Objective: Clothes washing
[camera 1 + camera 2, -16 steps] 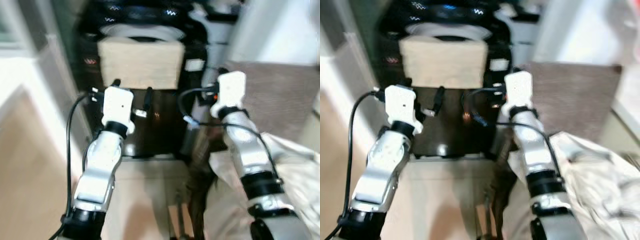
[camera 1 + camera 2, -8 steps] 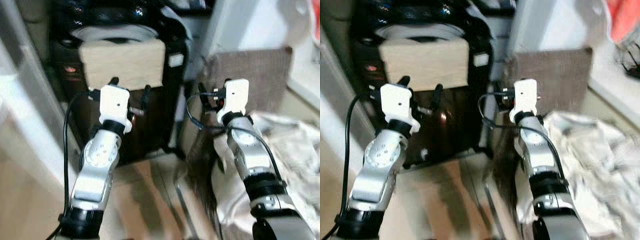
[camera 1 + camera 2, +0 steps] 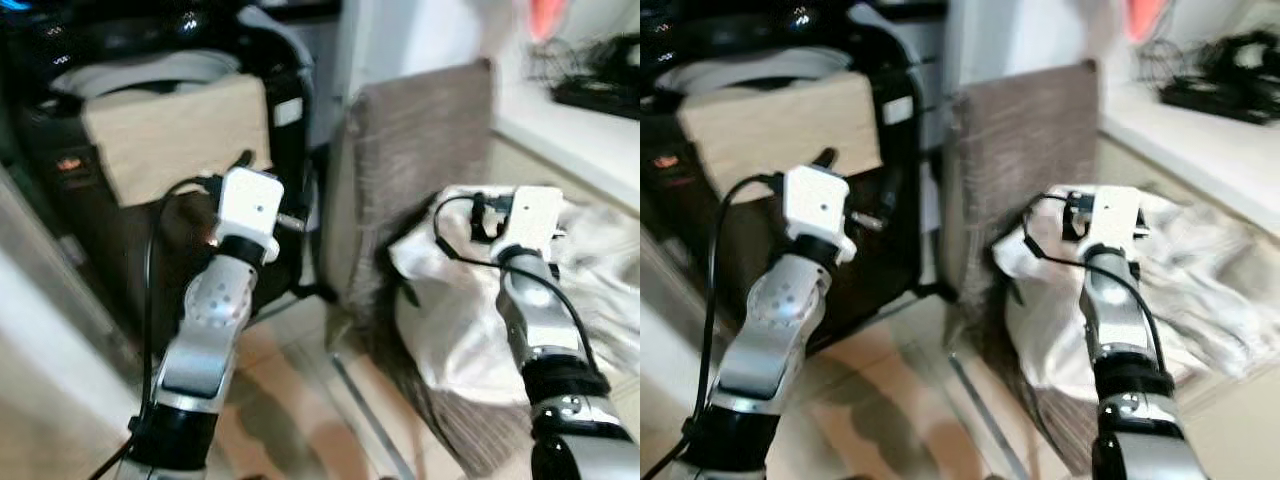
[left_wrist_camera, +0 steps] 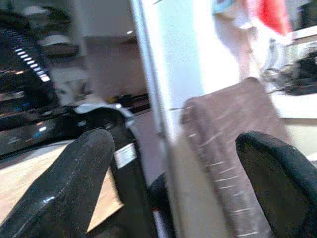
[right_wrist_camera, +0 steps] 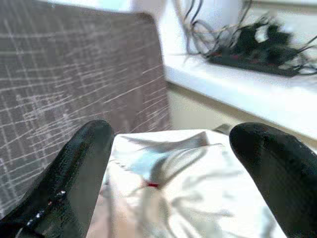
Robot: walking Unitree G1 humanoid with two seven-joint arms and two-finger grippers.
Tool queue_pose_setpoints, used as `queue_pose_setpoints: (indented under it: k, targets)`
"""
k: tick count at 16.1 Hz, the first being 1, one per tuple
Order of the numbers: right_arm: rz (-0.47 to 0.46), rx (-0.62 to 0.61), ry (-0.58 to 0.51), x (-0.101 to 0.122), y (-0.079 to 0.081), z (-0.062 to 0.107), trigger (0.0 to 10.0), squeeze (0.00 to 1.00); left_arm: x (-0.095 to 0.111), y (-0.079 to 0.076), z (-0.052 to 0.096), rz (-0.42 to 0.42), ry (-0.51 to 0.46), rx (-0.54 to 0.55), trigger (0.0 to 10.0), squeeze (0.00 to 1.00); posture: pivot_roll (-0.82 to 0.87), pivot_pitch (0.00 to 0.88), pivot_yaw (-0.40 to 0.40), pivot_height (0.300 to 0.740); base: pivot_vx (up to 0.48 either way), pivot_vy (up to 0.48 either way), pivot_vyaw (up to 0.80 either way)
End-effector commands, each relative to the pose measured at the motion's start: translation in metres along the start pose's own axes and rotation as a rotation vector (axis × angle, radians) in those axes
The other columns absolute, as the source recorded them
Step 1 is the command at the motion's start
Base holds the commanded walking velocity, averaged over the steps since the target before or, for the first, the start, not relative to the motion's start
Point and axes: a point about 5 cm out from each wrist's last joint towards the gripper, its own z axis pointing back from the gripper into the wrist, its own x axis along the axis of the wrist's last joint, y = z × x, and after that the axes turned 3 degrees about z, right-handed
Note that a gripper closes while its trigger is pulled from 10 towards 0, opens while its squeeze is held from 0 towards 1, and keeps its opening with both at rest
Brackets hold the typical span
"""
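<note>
As we swing our head rightward over the last second, the black washing machine (image 3: 150, 120) slides from the middle of the head views to the far left, and the pale heap of laundry (image 3: 450, 310) comes to the middle right; the camera has turned, not the things. We judge that we are turning from the washer to fetch the clothes, so loading has not begun.

From the head views, the laundry lies on the seat of a brown fabric chair (image 3: 1025, 130), slumped against its upright back. It is a shapeless mound, its longer run going from the chair back off to the right, with no clear end to it. Our right gripper (image 3: 1080, 215) hangs over its far side, apart from it.

From the left wrist view, our left gripper (image 4: 173, 168) stands released, fingers wide, between washer and chair.

From the right wrist view, the right gripper's fingers (image 5: 74, 163) are spread wide above the cloth, grasping nothing.
</note>
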Motion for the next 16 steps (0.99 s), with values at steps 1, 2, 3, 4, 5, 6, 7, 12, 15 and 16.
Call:
queue_pose_setpoints:
  k: [1, 2, 3, 4, 5, 6, 7, 12, 15, 16]
  targets:
    - [0.004, 0.007, -0.021, 0.003, 0.004, 0.000, 10.0, 0.00, -0.003, 0.000, -0.001, -0.013, 0.005, -0.011, 10.0, 0.00, 0.00, 0.000, -0.014, 0.740, 0.000, 0.000, -0.66]
    - [0.002, 0.015, -0.014, 0.001, 0.006, 0.001, 10.0, 0.00, -0.005, 0.000, -0.001, -0.018, 0.015, -0.019, 10.0, 0.00, 0.00, 0.000, -0.014, 0.740, 0.000, 0.000, -0.66]
    - [0.000, 0.028, 0.000, -0.002, 0.009, 0.004, 10.0, 0.00, -0.011, 0.001, 0.000, -0.031, 0.037, -0.021, 10.0, 0.00, 0.00, 0.000, -0.014, 0.740, 0.000, 0.000, -0.66]
    - [-0.007, 0.023, 0.022, -0.007, 0.008, 0.005, 10.0, 0.00, -0.014, 0.003, 0.002, -0.038, 0.049, -0.025, 10.0, 0.00, 0.00, 0.000, -0.022, 0.740, 0.000, 0.000, -0.66]
    - [-0.024, -0.001, 0.064, -0.016, 0.003, 0.005, 10.0, 0.00, -0.016, 0.005, 0.003, -0.040, 0.055, -0.033, 10.0, 0.00, 0.01, 0.000, -0.027, 0.740, 0.000, 0.000, -0.66]
    - [-0.022, -0.026, 0.108, -0.023, -0.004, 0.002, 10.0, 0.00, -0.014, 0.005, 0.002, -0.055, 0.044, -0.038, 10.0, 0.00, 0.01, 0.000, -0.028, 0.740, 0.000, 0.000, -0.66]
    - [-0.022, -0.034, 0.149, -0.027, -0.007, 0.000, 10.0, 0.00, -0.012, 0.005, 0.001, -0.059, 0.036, -0.041, 10.0, 0.00, 0.01, 0.000, -0.028, 0.740, 0.000, 0.000, -0.63]
    - [-0.227, -0.269, 0.401, -0.039, -0.043, -0.015, 10.0, 0.00, 0.003, 0.007, 0.000, -0.062, -0.012, -0.044, 10.0, 0.00, 0.06, 0.006, -0.007, 0.740, 0.000, 0.000, 0.00]
    - [-0.211, -0.322, 0.516, -0.051, -0.047, -0.010, 10.0, 0.00, 0.006, 0.019, 0.014, -0.101, 0.020, -0.051, 10.0, 0.00, 0.13, 0.062, 0.023, 0.740, 0.000, 0.000, 0.00]
    - [-0.243, -0.339, 0.537, -0.054, -0.047, -0.008, 10.0, 0.00, 0.007, 0.021, 0.017, -0.108, 0.027, -0.052, 10.0, 0.00, 0.15, 0.078, 0.031, 0.740, 0.000, 0.000, 0.00]
